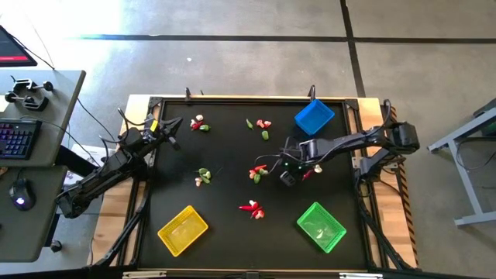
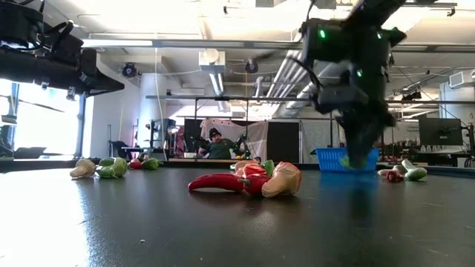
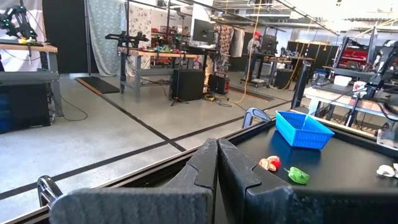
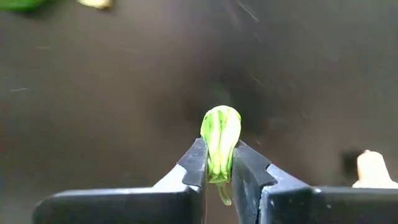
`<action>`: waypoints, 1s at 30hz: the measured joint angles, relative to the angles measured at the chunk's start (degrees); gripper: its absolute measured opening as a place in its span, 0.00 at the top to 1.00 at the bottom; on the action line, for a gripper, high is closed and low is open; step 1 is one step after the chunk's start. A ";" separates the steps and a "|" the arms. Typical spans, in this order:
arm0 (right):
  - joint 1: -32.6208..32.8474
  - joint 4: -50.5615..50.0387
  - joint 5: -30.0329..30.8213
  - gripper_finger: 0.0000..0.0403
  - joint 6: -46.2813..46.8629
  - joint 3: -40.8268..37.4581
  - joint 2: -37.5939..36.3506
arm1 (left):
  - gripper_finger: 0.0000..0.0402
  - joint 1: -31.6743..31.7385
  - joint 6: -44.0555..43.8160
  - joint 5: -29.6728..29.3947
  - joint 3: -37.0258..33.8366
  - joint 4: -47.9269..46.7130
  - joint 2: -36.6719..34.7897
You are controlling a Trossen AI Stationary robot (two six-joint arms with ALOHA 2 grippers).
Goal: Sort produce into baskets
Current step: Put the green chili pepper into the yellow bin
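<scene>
My right gripper (image 1: 287,178) points down over the middle right of the black table and is shut on a small green pod (image 4: 221,135). In the low view the gripper (image 2: 358,159) stands in front of the blue basket (image 2: 335,159). A whitish bulb (image 4: 371,169) lies on the table beside it. Loose produce lies in small heaps, one at the centre (image 1: 258,172) and one nearer the front (image 1: 252,208). The blue basket (image 1: 314,117) sits far right, the green basket (image 1: 321,226) near right, the yellow basket (image 1: 183,229) near left. My left gripper (image 3: 217,163) is shut and empty at the far left edge. My right gripper pinches the green pod by its lower, stem end (image 4: 219,167) between the two fingertips (image 4: 196,163). The fingers come from above, pointing down. The pod's rounded end sticks out past the tips, and it looks lifted a little off the tabletop.
More produce heaps lie at the far left (image 1: 200,122), far middle (image 1: 260,125) and middle left (image 1: 203,177). Bare black tabletop (image 1: 232,151) lies between the heaps. A desk with keyboard and mouse (image 1: 19,139) stands left of the table.
</scene>
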 joint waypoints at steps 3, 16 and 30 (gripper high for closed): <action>1.39 0.32 0.67 0.91 -3.22 4.19 0.00 | 1.00 0.00 0.00 0.01 -0.02 0.00 0.00; 9.17 2.91 5.36 0.91 -13.73 26.35 14.28 | 1.00 -0.01 0.00 0.01 0.00 -0.01 0.00; 15.95 12.57 6.36 0.91 -23.59 60.69 39.31 | 1.00 -0.01 -0.01 0.01 0.00 0.01 0.00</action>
